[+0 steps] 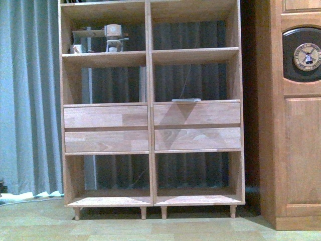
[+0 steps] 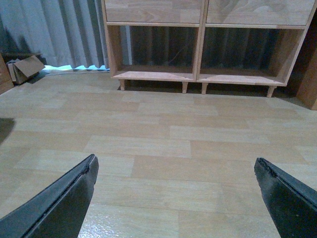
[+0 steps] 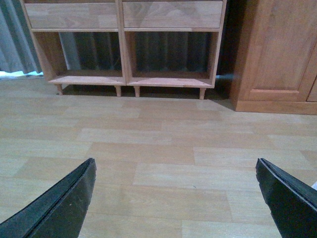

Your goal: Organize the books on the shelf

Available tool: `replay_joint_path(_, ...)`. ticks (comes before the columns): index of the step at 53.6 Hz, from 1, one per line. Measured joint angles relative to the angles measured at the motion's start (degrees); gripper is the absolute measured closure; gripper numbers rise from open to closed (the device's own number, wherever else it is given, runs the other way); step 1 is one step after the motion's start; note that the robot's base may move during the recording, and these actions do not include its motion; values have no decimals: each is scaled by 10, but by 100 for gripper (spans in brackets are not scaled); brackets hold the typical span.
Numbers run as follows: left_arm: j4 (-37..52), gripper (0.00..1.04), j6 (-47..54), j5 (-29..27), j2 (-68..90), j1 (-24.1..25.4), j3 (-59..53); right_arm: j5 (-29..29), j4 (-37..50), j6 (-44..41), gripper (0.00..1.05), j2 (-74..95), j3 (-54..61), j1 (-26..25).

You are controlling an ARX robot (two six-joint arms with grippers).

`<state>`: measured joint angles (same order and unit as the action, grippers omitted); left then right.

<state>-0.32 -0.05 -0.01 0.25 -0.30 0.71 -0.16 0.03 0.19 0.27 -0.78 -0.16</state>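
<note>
The light wooden shelf (image 1: pixel 149 75) stands straight ahead, with four drawer fronts across its middle and open bays above and below. A thin pale slab (image 1: pixel 186 100) lies flat on top of the right drawers. It is seen edge-on, and I cannot tell whether it is one of the books. A thin book stands upright in the left bay above the drawers, against the middle divider. Neither arm appears in the front view. My left gripper (image 2: pixel 176 159) is open over bare floor, facing the shelf's (image 2: pixel 200 49) bottom bays. My right gripper (image 3: pixel 175 161) is likewise open over the floor, short of the shelf (image 3: pixel 120 49), with nothing between its fingers.
A darker wooden cabinet (image 1: pixel 296 150) with a round dial stands right of the shelf. Small wooden objects (image 1: pixel 114 37) sit on the upper left shelf board. Grey curtain (image 1: pixel 30 100) hangs behind and to the left. A cardboard box (image 2: pixel 27 68) lies by the curtain.
</note>
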Motion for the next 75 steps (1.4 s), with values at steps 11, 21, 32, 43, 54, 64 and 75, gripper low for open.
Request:
replay_joint_path(11,0,7,0,0,0,0,0,0,0,0,7,0,0,0)
replay_joint_path(21,0,7,0,0,0,0,0,0,0,0,7,0,0,0)
replay_joint_path(32,0,7,0,0,0,0,0,0,0,0,7,0,0,0)
replay_joint_path(43,0,7,0,0,0,0,0,0,0,0,7,0,0,0)
replay_joint_path(54,0,7,0,0,0,0,0,0,0,0,7,0,0,0)
replay_joint_path(64,0,7,0,0,0,0,0,0,0,0,7,0,0,0)
replay_joint_path(75,0,7,0,0,0,0,0,0,0,0,7,0,0,0)
